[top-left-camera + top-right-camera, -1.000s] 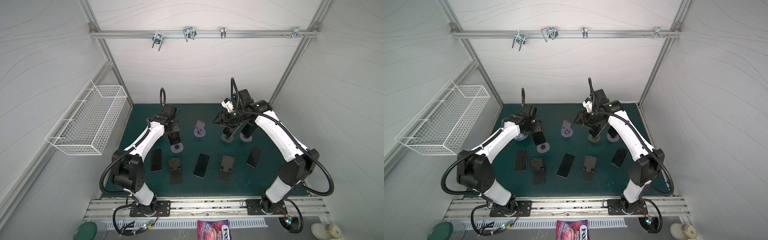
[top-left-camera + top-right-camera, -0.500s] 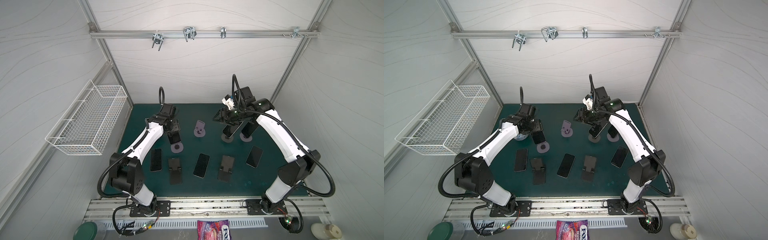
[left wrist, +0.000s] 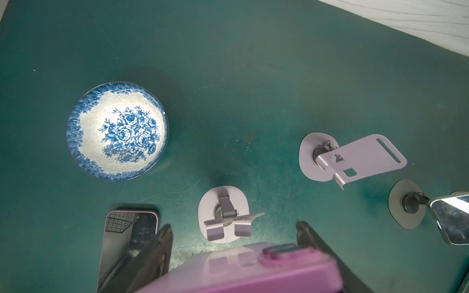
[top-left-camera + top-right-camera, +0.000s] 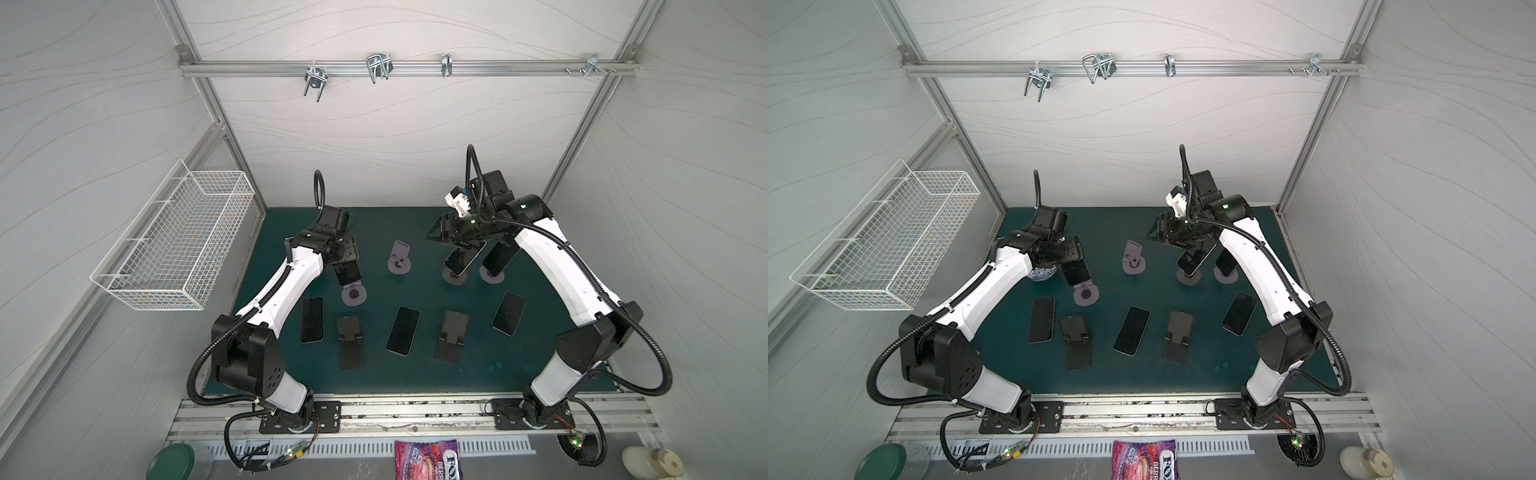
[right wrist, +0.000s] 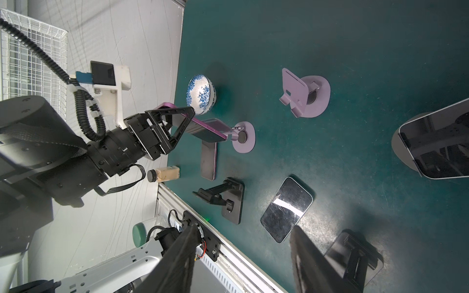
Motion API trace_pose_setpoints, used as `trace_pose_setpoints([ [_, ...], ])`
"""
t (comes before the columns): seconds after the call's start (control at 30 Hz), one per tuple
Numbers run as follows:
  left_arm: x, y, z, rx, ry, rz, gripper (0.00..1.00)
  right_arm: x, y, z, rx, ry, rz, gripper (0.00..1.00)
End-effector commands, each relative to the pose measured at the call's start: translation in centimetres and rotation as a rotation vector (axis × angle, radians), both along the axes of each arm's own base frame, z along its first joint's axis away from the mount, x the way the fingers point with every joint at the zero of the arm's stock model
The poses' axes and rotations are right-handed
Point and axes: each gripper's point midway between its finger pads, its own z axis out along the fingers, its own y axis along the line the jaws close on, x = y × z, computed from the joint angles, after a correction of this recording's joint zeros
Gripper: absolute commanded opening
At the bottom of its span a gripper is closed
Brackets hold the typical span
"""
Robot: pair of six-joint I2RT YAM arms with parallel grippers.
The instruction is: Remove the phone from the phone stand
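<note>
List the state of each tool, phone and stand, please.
Left tool, shut on pink phone.
Right tool, open, empty.
Pink phone, gripped, out of its stand.
Lilac stands, both empty.
Grey stands, both occupied.
Black stands, both empty.
Flat phones, lying on mat.
Bowl, empty.

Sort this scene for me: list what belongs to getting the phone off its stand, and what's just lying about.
In the job: left gripper; the pink-purple phone it grips; the lilac round-based metal stand next to that phone.

Lying about: blue-and-white floral ceramic bowl; other lilac stand, unoccupied; black folding stand; dark phone lying flat.
</note>
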Motion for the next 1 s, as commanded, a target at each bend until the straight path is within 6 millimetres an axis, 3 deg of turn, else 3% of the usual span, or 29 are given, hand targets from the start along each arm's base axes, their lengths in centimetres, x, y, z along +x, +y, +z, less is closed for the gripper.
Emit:
trace_pose_setpoints([
  [0.0,0.4,0.0,2.8,-0.013,-0.082,0.007,0.72,-0.9,-0.1,0.9,-0.004,-0.012,0.018,0.6],
  [0.97,-1.1,-0.1,8.3,-0.037,-0.166,-0.033,0.72,-1.4,0.4,2.3,0.017,-0.044,0.032,0.6],
])
